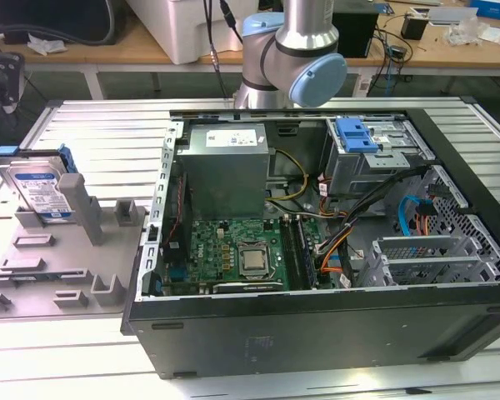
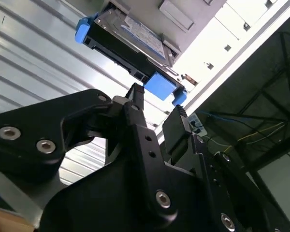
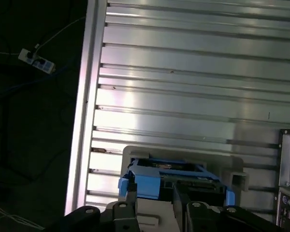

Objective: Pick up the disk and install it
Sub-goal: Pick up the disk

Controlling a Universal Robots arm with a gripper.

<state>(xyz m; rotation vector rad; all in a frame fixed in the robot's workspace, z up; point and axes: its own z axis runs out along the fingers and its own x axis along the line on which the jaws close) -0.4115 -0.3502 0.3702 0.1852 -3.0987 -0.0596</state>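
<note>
The disk (image 1: 37, 190) is seen standing on its edge on a grey holder (image 1: 58, 267), at the exterior view's left. It is leaned back against a grey post (image 1: 85, 204) of that holder, and its white-and-blue label can be seen. The holder is laid on the ribbed metal bench (image 1: 100, 125), just beside the open computer case (image 1: 317, 333). Inside the case, at the exterior view's right, a blue bracket (image 1: 356, 135) is seen on top of the grey drive cage (image 1: 375, 171). The arm (image 1: 296, 50) is seen behind the case.

In both wrist views the pincer (image 2: 157, 110) (image 3: 155, 195) is pointed at the disk (image 2: 130, 38) (image 3: 166, 176), which is seen past the tips. The two black fingers (image 2: 135, 99) are set apart, with a gap between them, and nothing is gripped. The disk is not touched by them. The blue frame around the disk can be seen in both wrist views.
</note>
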